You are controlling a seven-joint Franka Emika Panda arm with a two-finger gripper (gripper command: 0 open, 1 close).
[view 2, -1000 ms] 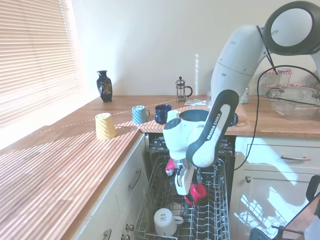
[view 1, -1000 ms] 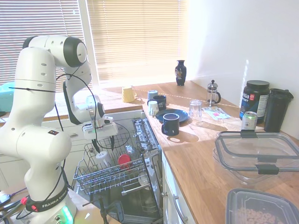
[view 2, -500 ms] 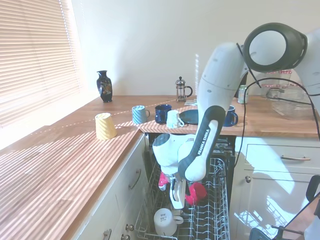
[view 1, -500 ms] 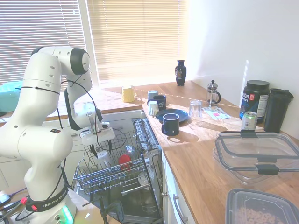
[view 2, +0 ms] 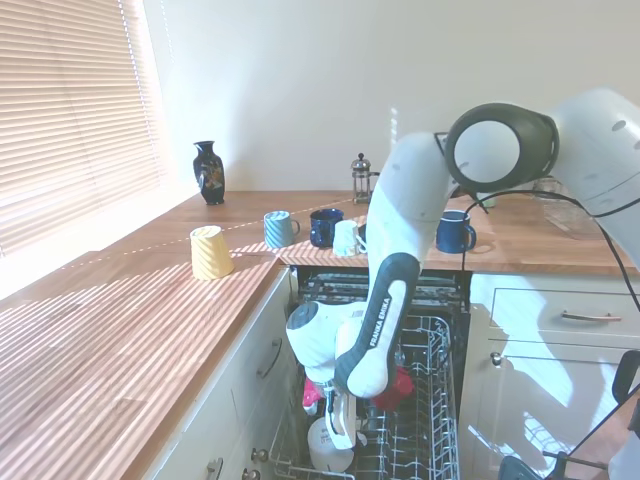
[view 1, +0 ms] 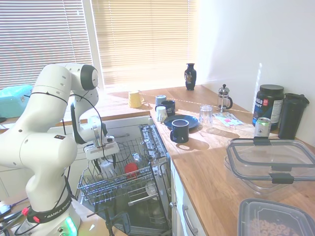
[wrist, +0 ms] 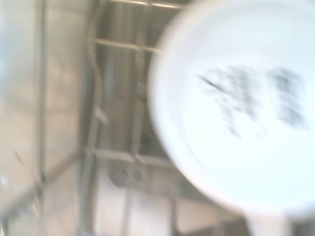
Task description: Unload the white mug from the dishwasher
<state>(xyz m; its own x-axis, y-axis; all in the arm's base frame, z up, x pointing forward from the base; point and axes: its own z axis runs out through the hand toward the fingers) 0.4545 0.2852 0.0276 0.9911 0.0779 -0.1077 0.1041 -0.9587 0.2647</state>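
The dishwasher [view 1: 147, 142] stands open with its silver wire rack [view 1: 118, 186] pulled out. The white mug [view 1: 107, 170] sits upside down near the rack's front corner. My gripper [view 1: 105, 161] has come down right over it, fingers open on either side of the mug and reaching to its base. From the other side, the gripper [view 2: 336, 432] covers part of the mug [view 2: 318, 447] in the rack [view 2: 425, 440]. In the wrist view the mug's base [wrist: 236, 108] with blurred print fills most of the picture, above rack wires [wrist: 133, 98].
A red item [view 1: 130, 168] lies in the rack beside the mug. On the counter above are a dark blue mug [view 1: 179, 131], a small white cup [view 1: 161, 114], a yellow mug [view 1: 135, 99], a glass [view 1: 205, 115] and a French press [view 1: 224, 98].
The arm has folded downward and the gripper has dropped from above the rack to the white mug. The mug has not moved.
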